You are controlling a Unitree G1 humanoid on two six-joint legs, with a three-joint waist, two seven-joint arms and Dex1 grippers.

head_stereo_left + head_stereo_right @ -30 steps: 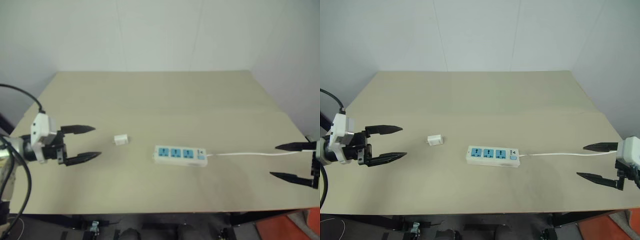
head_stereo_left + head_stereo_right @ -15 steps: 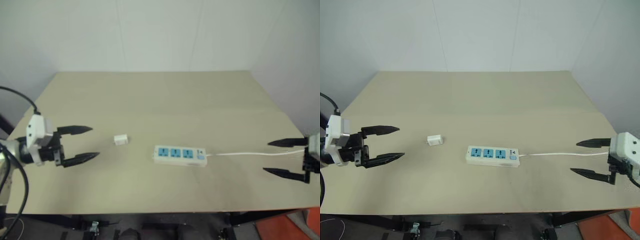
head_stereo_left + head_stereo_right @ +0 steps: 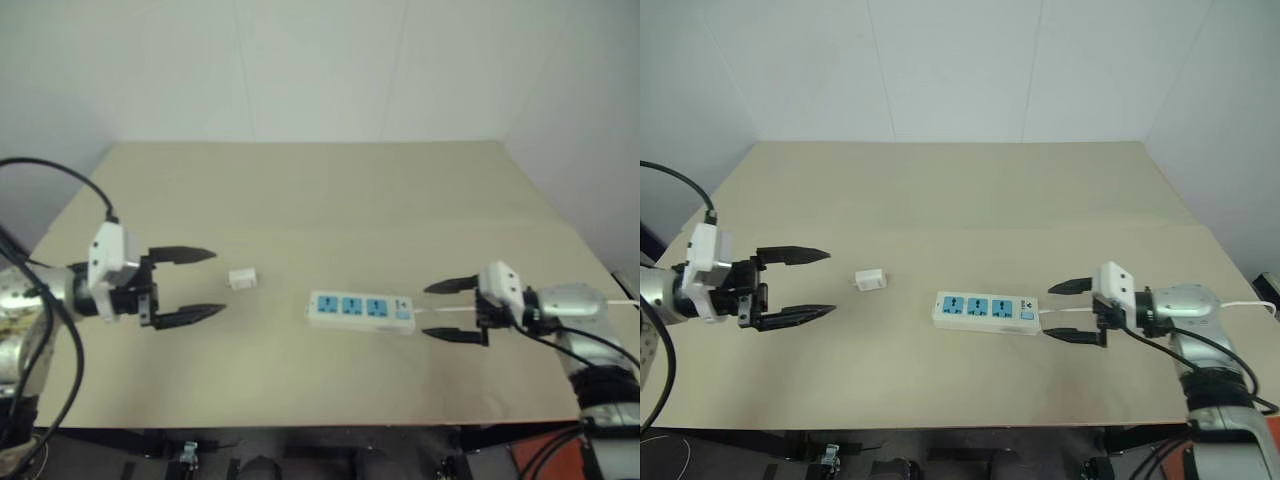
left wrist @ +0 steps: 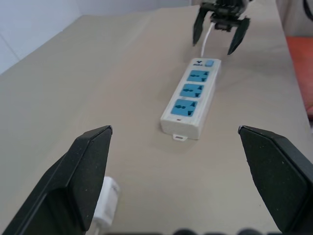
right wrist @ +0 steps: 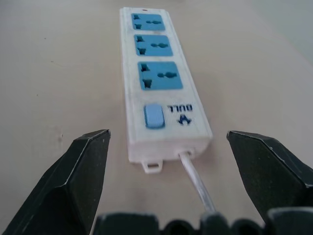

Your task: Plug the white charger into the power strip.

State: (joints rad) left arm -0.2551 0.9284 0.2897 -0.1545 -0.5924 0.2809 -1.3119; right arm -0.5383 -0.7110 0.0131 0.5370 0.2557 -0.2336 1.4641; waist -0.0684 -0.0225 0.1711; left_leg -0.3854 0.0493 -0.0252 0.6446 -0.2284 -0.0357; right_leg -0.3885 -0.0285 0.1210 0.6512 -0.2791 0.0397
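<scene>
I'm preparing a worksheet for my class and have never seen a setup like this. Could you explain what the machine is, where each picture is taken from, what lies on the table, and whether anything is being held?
This is a humanoid robot with two arms, each ending in an end effector of two black fingers. Two pictures come from cameras in its head, looking down over a tan table. The other two come from cameras on its wrists, looking out between the fingers.

On the table lie a small white charger and a white power strip with three blue sockets, a switch and a thin cord.

The left end effector is open beside the charger. The right end effector is open, with a finger on each side of the cord at the strip's switch end. Neither holds anything, and the charger is not plugged in.
</scene>
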